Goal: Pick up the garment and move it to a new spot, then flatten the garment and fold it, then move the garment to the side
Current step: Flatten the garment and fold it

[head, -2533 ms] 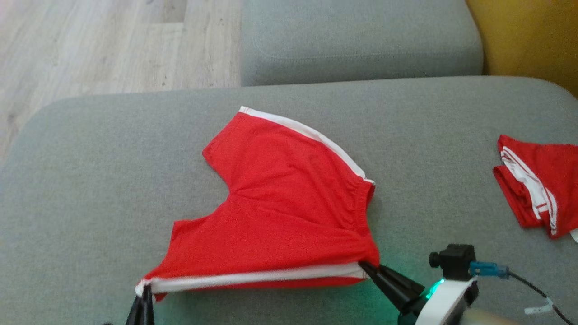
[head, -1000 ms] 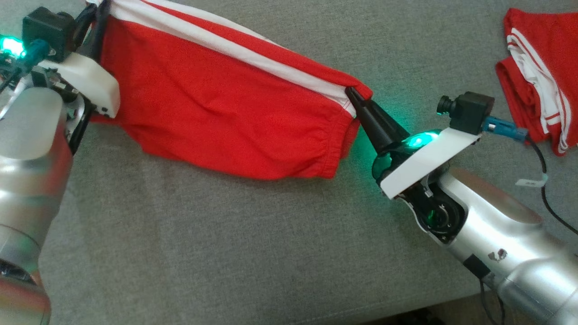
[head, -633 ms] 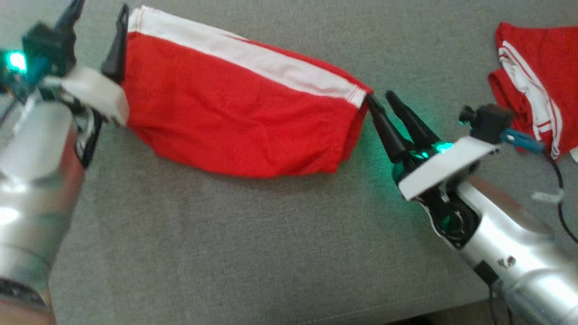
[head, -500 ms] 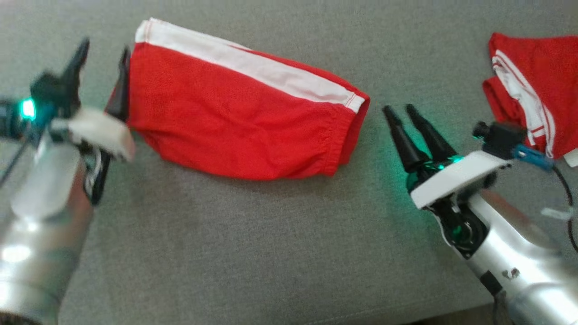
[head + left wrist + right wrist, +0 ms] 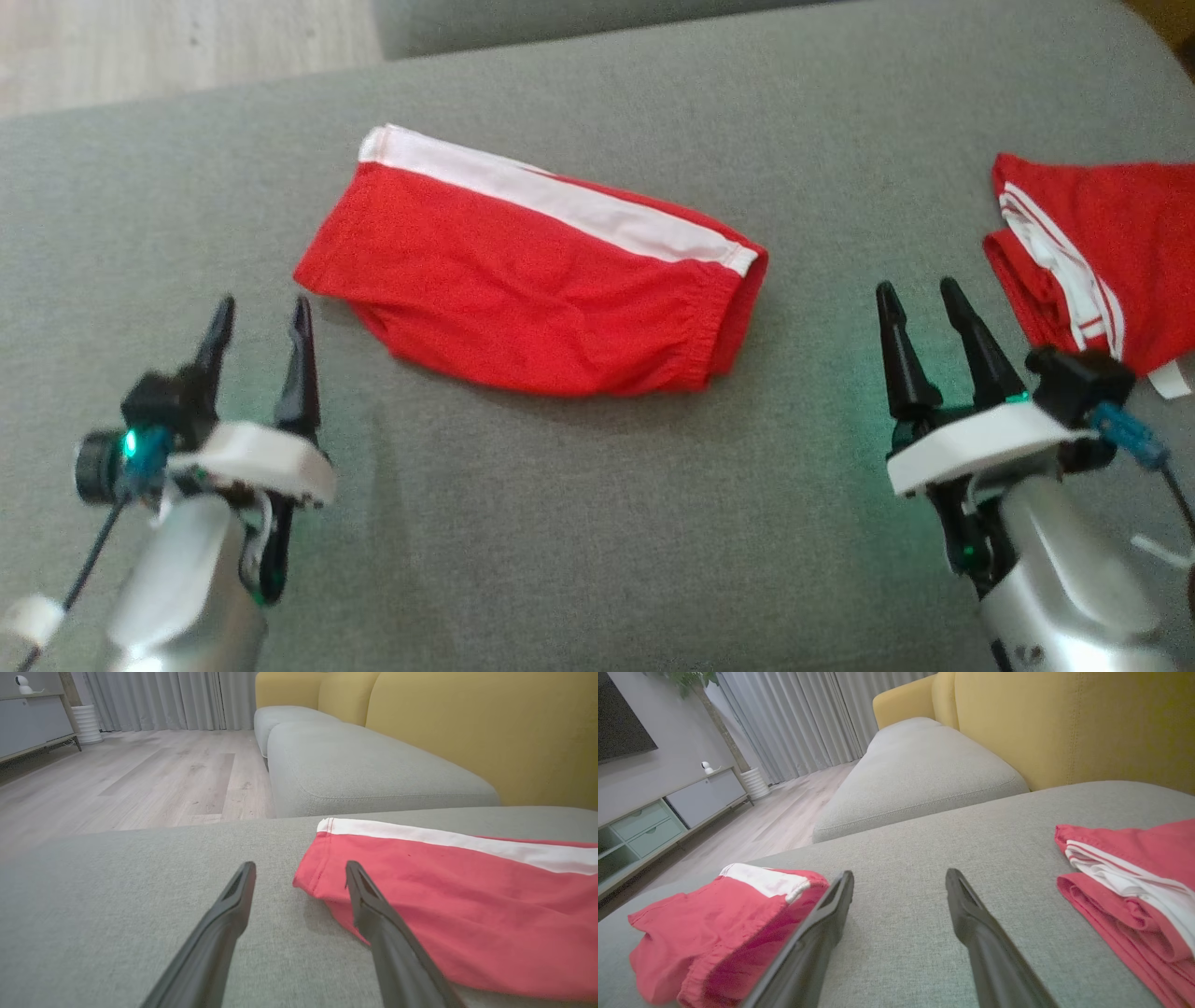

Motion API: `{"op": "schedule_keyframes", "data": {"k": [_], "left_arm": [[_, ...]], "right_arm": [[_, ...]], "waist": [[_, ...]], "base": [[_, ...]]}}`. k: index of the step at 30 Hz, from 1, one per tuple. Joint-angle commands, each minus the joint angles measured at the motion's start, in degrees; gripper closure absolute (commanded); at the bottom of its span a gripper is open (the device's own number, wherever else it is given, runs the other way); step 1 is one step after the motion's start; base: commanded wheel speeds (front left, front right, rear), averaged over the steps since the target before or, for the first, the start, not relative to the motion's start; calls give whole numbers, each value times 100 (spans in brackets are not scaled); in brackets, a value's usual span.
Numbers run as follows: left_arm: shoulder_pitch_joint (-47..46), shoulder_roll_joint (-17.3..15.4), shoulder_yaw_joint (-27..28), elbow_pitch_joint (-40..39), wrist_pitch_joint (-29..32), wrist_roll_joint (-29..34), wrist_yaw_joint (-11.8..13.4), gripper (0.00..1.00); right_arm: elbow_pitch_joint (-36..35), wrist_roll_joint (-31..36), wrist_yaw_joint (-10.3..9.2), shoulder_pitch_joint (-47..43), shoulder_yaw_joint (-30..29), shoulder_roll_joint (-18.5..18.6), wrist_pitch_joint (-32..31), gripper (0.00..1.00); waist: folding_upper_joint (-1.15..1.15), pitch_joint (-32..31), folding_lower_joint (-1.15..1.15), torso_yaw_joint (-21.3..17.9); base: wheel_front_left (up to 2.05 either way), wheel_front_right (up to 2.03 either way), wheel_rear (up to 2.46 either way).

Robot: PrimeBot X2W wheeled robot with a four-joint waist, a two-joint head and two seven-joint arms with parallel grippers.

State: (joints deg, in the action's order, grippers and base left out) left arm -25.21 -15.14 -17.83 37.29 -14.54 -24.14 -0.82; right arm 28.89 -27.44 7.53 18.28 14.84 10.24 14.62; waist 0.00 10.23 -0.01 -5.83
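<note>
Lying folded on the grey sofa cushion (image 5: pixel 597 523), approx. mid-frame in the head view, the red garment (image 5: pixel 532 289) is showing its white band along the far edge, w/ the gathered waist end pointing toward the robot's right. L gripper (image 5: pixel 262 308) is hovering near the garment's left end, fingers spread apart and holding nothing; in the left wrist view one finger is overlapping the red cloth, contact unclear. R gripper (image 5: pixel 917 289) is sitting apart from the waist end, jaws likewise wide and empty, positioned between the garment and a second red-and-white garment (image 5: pixel 1092 252) lying bundled at the cushion's right. Yellow backrest (image 5: pixel 1064 718) is rising behind the cushion; wood floor (image 5: pixel 140 47) is showing beyond it.
</note>
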Motion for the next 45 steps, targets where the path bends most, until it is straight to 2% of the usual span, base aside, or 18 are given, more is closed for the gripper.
{"op": "schedule_keyframes", "data": {"k": [1, 7, 13, 19, 24, 30, 34, 39, 45], "left_arm": [[-11, -78, 386, -268, -45, 105, -48, 0], [666, 323, 1036, -548, -45, 383, -169, 0], [1156, 700, 1529, -686, -45, 684, -339, 0], [1123, 870, 1769, -699, -46, 913, -450, 0], [639, 886, 1863, -568, -46, 1050, -566, 0], [-409, 708, 1689, 58, -46, 1057, -652, 0], [-1050, 558, 1467, 781, -44, 961, -663, 0], [-1745, 412, 964, 1511, 7, 543, -665, 0], [-2120, 239, 493, 2090, 158, 32, -666, 0]], "right_arm": [[-224, 294, -4, -61, -88, -118, 38, 0], [-273, 1061, -4, -437, -631, -447, 38, 0], [-185, 1459, -4, -719, -959, -602, 38, 0], [-202, 1663, -4, -719, -1095, -655, 38, 0], [-316, 1825, -4, -535, -1119, -669, 38, 0], [-449, 1895, -4, -290, -1206, -653, 38, 0], [-544, 1946, -4, -120, -1244, -648, 38, 0], [-660, 1960, -4, 28, -1236, -649, 38, 0], [-716, 1931, -4, 77, -1286, -666, 38, 0]], "waist": [[0, -180, 1, 119], [0, -463, 1, 220], [0, -582, 1, 260], [0, -420, 1, 253], [0, -64, 1, 194], [0, 429, 1, 76], [0, 697, 1, -76], [0, 982, 1, -253], [0, 1160, 1, -373]], "base": [[0, 0, 0], [0, 0, 0], [0, 0, 0], [0, 0, 0], [0, 0, 0], [0, 0, 0], [0, 0, 0], [0, 0, 0], [0, 0, 0]]}}
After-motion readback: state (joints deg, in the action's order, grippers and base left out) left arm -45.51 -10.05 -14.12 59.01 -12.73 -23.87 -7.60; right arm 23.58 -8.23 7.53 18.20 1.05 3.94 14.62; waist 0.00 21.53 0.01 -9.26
